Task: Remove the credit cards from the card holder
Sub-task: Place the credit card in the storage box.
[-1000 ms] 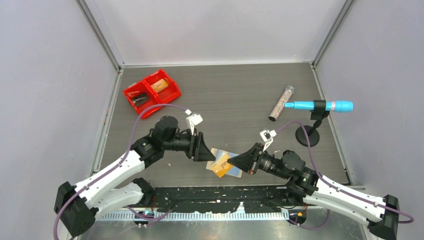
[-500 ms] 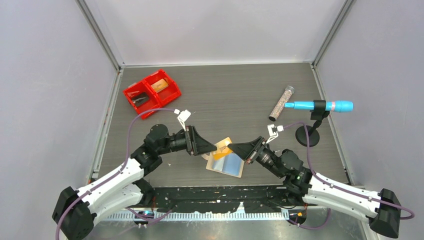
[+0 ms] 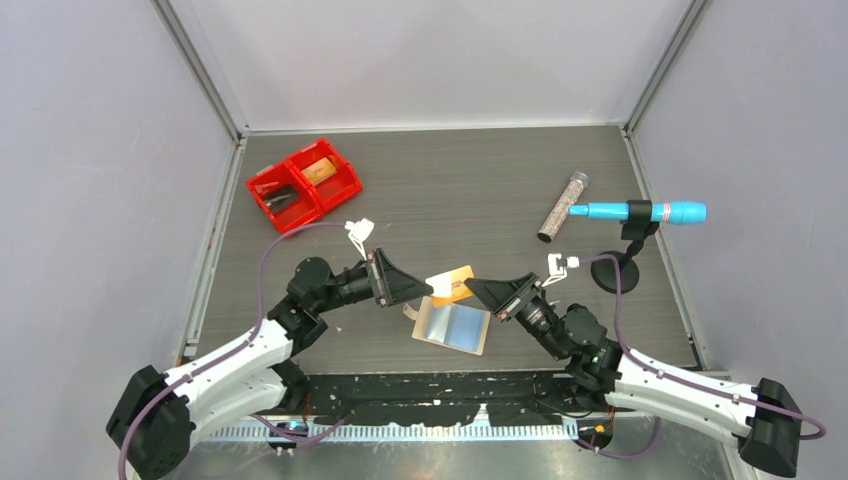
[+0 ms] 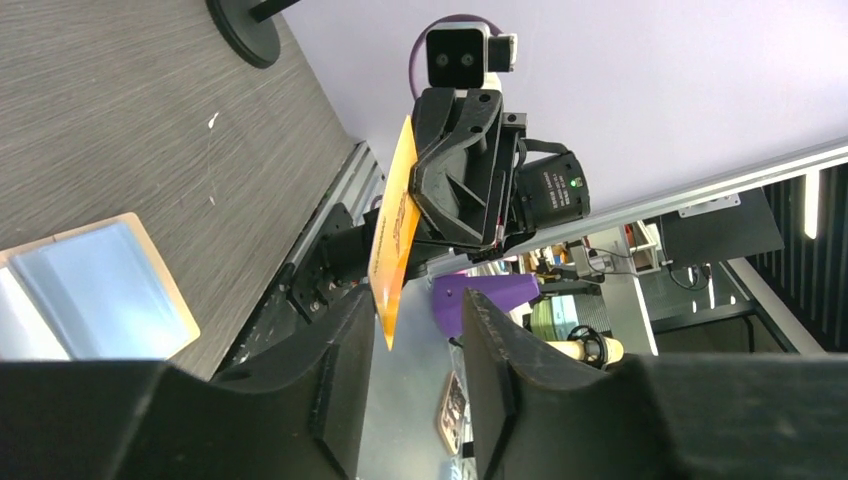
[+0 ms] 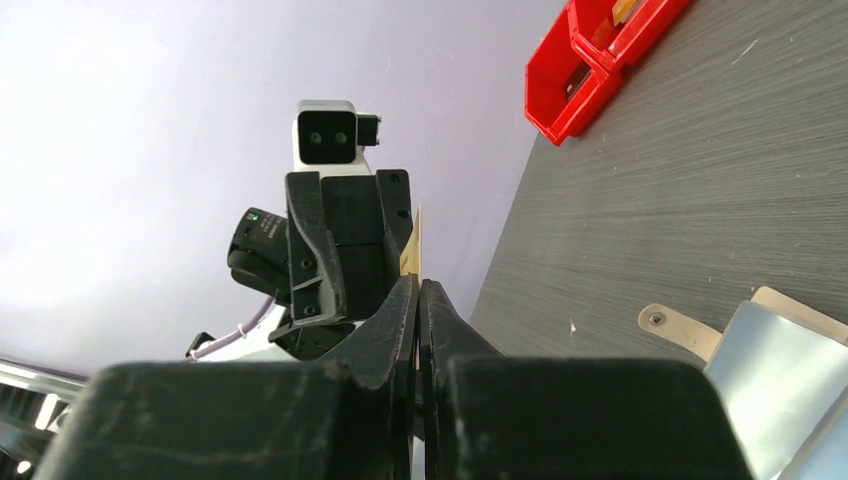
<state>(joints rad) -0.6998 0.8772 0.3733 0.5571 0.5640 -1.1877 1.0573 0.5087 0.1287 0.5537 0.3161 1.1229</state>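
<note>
The tan card holder (image 3: pixel 452 326) lies open and flat on the table, blue-grey panels up; it also shows in the left wrist view (image 4: pixel 95 290) and the right wrist view (image 5: pixel 775 355). My right gripper (image 3: pixel 471 288) is shut on an orange credit card (image 3: pixel 450 283) and holds it in the air above the holder's far edge. In the right wrist view the jaws (image 5: pixel 418 287) pinch the card (image 5: pixel 412 250) edge-on. My left gripper (image 3: pixel 427 291) is open, facing the right one. In its own view the card's (image 4: pixel 394 240) free corner hangs at the mouth of the open jaws (image 4: pixel 415 345), close to one finger. No dark grey card shows.
A red two-compartment bin (image 3: pixel 303 184) with small items stands at the far left. A glittery tube (image 3: pixel 563 207) lies at the far right. Beside it a blue pen-like tool (image 3: pixel 640 212) sits on a black stand (image 3: pixel 612 270). Walls close the table's sides.
My right gripper has drawn the orange card up and away out of the holder. The left gripper has risen a little higher above the holder, which still lies spread on the table.
</note>
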